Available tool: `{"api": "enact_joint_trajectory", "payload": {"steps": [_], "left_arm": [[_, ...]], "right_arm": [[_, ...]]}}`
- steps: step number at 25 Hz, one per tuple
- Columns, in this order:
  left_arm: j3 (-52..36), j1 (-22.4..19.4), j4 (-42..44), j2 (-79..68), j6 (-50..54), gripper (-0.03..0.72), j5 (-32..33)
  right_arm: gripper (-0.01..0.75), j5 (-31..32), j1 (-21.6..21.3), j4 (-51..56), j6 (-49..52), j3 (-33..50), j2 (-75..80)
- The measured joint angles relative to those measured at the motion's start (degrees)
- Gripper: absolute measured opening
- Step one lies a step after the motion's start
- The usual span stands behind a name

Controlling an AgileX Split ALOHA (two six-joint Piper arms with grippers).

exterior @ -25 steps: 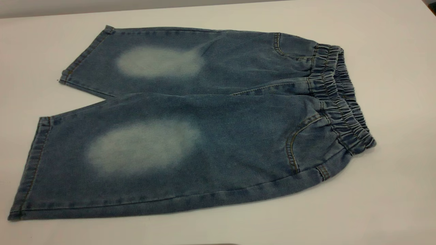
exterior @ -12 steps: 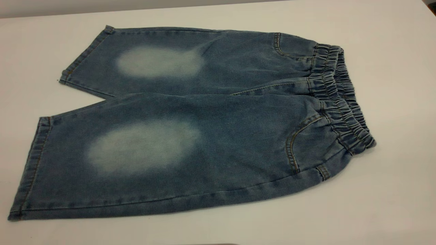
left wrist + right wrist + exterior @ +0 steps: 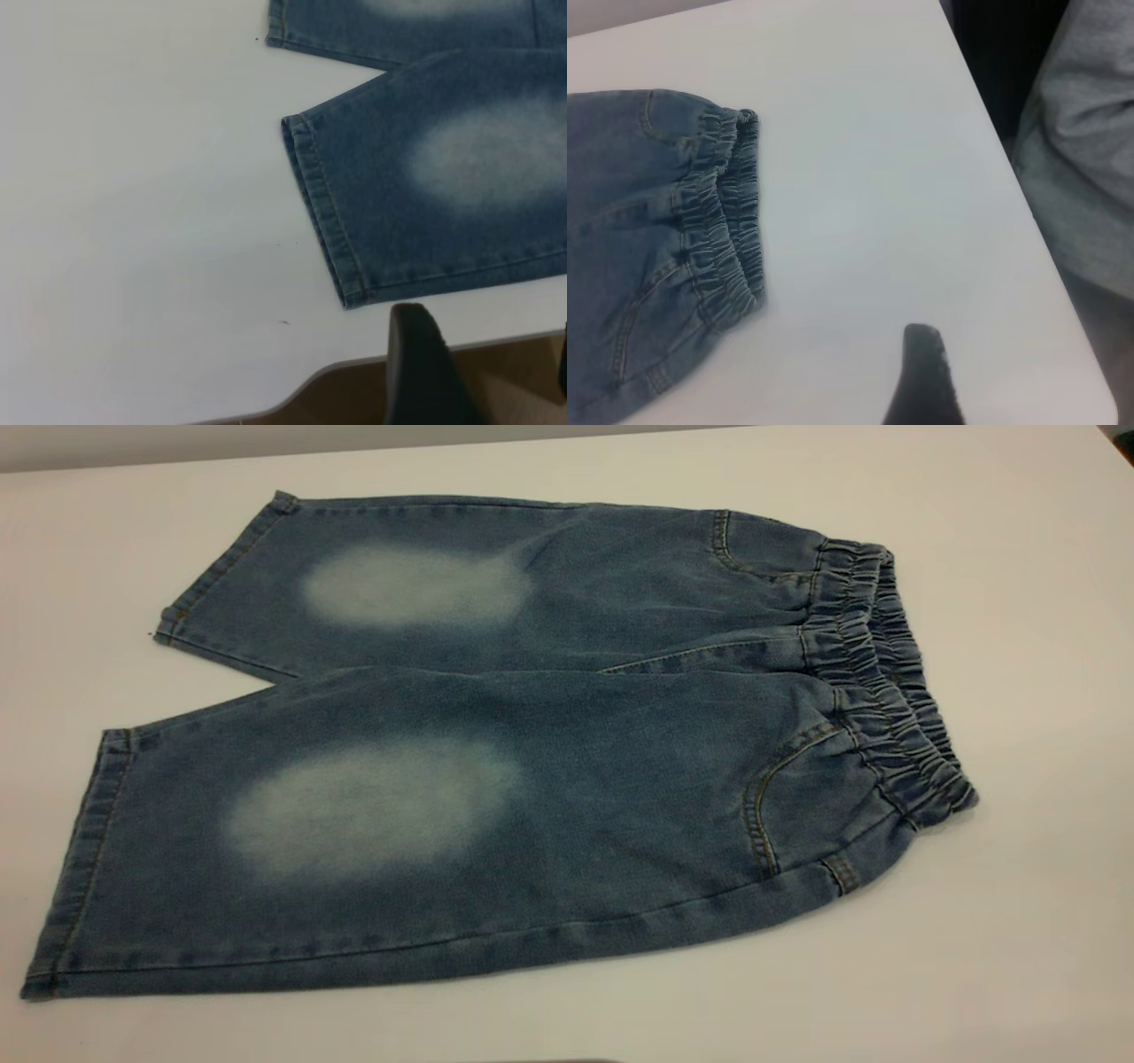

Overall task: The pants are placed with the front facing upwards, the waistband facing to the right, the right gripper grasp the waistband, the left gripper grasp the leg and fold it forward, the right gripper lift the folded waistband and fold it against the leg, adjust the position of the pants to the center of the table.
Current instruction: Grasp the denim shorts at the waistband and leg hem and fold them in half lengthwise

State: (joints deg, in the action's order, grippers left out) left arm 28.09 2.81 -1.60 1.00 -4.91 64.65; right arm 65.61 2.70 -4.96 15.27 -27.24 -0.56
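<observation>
The pants (image 3: 532, 744) lie flat on the white table (image 3: 1019, 646), front up, with both pale knee patches showing. The ruffled waistband (image 3: 886, 682) is at the right and the leg hems (image 3: 84, 859) at the left. No gripper shows in the exterior view. In the left wrist view my left gripper (image 3: 492, 363) hangs open over the table's front edge, short of the near leg hem (image 3: 323, 217), holding nothing. In the right wrist view one finger (image 3: 923, 381) of my right gripper (image 3: 1028, 381) shows above bare table beside the waistband (image 3: 726, 212), with no second finger near it.
The table's front edge and rounded corner (image 3: 301, 398) lie just below the left gripper, with brown floor beyond. In the right wrist view grey cloth (image 3: 1085, 150) stands past the table's side edge (image 3: 1028, 212). Bare white table surrounds the pants.
</observation>
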Motion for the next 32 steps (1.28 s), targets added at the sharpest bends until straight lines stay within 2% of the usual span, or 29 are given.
{"api": "enact_joint_trajectory", "payload": {"steps": [14, 18, 25, 29, 32], "left_arm": [[0.0, 0.0, 0.0, 0.0, 0.26, 0.337, 0.0], [1.02, 0.0, 0.0, -0.65, 2.8, 0.337, -0.84], [6.86, 0.0, -0.16, -17.12, 2.64, 0.337, -7.45], [8.74, 0.0, -0.72, -28.61, -3.17, 0.339, -12.82], [8.92, 0.0, -4.25, -36.79, -9.34, 0.358, -15.96]], "right_arm": [[0.459, -0.11, 0.0, 0.6, 0.0, 0.0, 0.0], [0.459, -1.85, 0.0, 2.69, -0.8, -0.49, 1.92], [0.459, -10.08, 0.0, 10.64, -10.79, -1.1, 16.4], [0.465, -14.0, 0.0, 15.31, -20.01, -1.1, 26.16], [0.503, -17.37, 0.0, 18.36, -25.2, -1.1, 33.22]]}}
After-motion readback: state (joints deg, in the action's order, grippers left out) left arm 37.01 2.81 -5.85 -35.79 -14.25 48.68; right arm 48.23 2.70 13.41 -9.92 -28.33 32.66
